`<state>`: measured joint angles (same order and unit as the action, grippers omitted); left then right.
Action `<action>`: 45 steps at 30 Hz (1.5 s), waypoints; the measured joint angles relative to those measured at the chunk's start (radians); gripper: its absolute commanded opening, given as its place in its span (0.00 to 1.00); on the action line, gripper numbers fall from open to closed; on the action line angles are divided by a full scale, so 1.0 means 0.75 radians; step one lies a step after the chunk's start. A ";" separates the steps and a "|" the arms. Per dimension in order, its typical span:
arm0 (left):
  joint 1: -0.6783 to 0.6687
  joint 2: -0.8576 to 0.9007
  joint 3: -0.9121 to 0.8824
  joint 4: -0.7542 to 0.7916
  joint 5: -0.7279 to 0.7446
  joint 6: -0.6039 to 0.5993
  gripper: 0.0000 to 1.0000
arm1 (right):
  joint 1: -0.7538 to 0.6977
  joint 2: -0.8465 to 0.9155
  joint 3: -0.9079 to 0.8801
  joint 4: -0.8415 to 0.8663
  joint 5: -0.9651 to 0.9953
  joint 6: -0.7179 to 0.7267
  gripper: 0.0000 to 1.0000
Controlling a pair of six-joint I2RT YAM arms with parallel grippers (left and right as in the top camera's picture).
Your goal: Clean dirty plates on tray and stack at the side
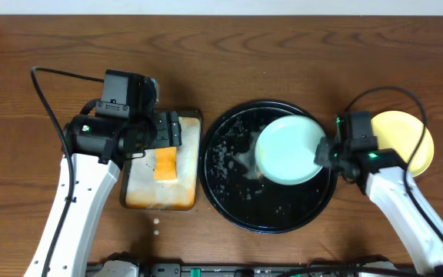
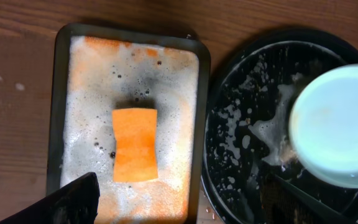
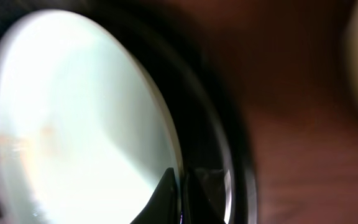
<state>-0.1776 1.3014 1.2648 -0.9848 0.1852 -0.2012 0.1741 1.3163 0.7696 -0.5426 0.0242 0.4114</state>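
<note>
Firmness counts: the right end effector [image 1: 324, 151], clenched on the rim of the mint plate [image 1: 287, 150], should hold it level. The left end effector [image 1: 164, 132] hangs released.

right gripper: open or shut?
Shut on the mint plate: the right gripper pinches its rim, fingertips nearly together in the wrist view.

Two plates are in view: one mint plate [image 1: 287, 150] and one yellow plate [image 1: 418, 135]. There is one round black tray [image 1: 237, 201], one rectangular pan [image 1: 141, 196] and one orange sponge [image 1: 165, 163]. Two robot arms are in view, a left arm [image 1: 68, 208] and a right arm [image 1: 406, 208].
</note>
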 measured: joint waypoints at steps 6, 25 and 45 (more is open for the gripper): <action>0.000 0.000 0.000 0.000 0.000 0.001 0.84 | 0.093 -0.161 0.048 0.007 0.138 -0.287 0.01; 0.000 0.000 0.000 -0.001 0.000 0.001 0.84 | 0.842 -0.249 0.048 0.222 1.146 -0.973 0.01; 0.000 0.000 -0.001 0.000 0.000 0.000 0.84 | 1.136 -0.249 0.048 0.334 1.608 -1.275 0.01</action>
<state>-0.1776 1.3014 1.2644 -0.9848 0.1852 -0.2012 1.0260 1.1294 0.8059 -0.2924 1.2301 -0.5449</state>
